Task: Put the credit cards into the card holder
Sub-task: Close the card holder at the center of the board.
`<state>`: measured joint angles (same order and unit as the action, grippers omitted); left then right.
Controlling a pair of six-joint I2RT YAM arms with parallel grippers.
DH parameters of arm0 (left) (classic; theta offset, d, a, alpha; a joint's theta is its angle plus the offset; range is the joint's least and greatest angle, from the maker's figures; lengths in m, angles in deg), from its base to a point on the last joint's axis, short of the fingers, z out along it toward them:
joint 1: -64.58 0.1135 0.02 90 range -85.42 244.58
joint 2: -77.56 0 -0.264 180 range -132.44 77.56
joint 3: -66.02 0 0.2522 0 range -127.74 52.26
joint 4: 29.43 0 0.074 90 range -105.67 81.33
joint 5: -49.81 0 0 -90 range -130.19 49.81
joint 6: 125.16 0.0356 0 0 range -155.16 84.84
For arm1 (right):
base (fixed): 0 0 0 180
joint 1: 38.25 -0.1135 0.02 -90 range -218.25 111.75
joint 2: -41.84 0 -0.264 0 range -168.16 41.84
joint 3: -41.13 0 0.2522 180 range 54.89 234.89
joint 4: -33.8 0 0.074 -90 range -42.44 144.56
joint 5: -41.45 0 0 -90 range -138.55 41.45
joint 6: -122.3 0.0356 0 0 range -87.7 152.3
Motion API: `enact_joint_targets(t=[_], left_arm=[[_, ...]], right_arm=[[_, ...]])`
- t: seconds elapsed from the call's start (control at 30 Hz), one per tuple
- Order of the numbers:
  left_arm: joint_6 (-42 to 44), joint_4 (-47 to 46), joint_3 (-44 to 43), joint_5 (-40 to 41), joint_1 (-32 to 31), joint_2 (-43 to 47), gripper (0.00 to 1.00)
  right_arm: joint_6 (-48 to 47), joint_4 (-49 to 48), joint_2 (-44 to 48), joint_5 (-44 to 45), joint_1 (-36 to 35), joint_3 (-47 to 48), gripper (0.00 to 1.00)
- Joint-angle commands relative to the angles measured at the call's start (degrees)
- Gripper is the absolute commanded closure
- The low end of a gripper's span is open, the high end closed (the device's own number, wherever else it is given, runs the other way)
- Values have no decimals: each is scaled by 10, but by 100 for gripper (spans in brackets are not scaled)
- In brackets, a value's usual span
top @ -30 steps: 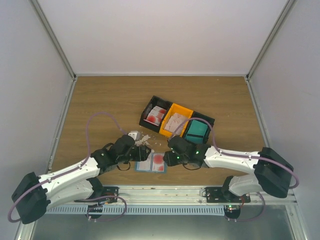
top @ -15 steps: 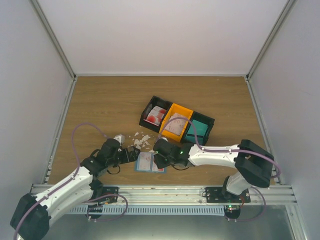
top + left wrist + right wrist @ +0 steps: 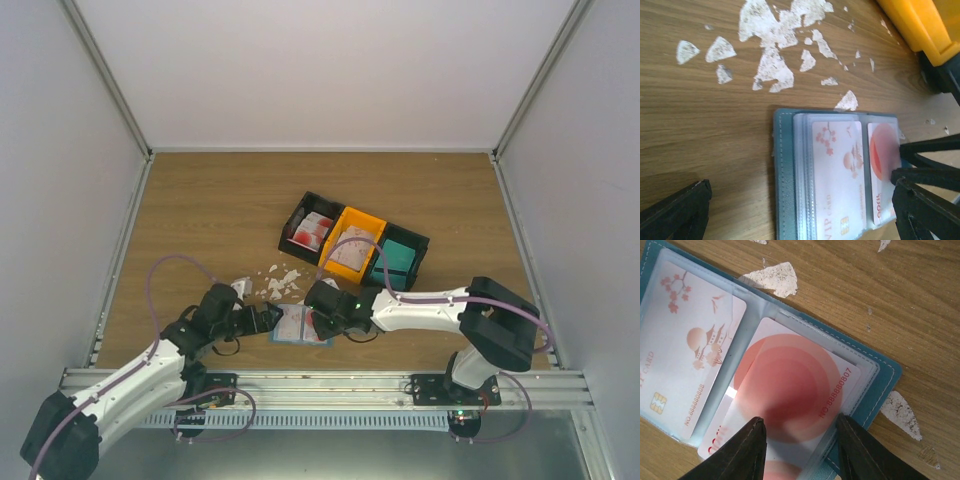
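1. Both arms have shifted. The left gripper (image 3: 265, 320) has backed off to the left of the card holder (image 3: 296, 330) and now gapes fully wide with nothing in it. The right gripper (image 3: 800, 442) has come in over the holder's right half.
2. That card holder lies open and flat on the table (image 3: 200, 220). White scraps (image 3: 772, 70) are scattered just beyond it and the row of bins (image 3: 298, 216) stands farther beyond.
3. Its left pocket already holds a blossom-print card (image 3: 690, 340). The red-disc card (image 3: 795, 380) sits in the right pocket, a little askew, with its near end poking out.
4. The right gripper's jaws stand partly apart over that near end, with nothing pinched between them. Whether the tips press on the card, I cannot tell.
5. To my eye the red-disc card needs one last push home. With the left gripper off the holder, nothing steadies it, so a push may slide the holder instead.
6. More cards (image 3: 312, 230) seem to wait in the bins beyond the holder.
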<state>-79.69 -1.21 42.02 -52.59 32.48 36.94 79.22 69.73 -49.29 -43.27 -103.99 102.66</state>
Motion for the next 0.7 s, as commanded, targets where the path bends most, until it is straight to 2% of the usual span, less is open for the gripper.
enact_joint_targets(t=[0.0,0.3,0.67], left_arm=[[1,-36,29,-53,4,1,1],[-7,-39,44,-80,4,20,3],[-65,-121,45,-171,5,-94,12]], right_arm=[[13,21,-14,15,-6,9,60],[17,19,-14,16,1,-5,60],[9,-35,-11,-33,17,-37,61]])
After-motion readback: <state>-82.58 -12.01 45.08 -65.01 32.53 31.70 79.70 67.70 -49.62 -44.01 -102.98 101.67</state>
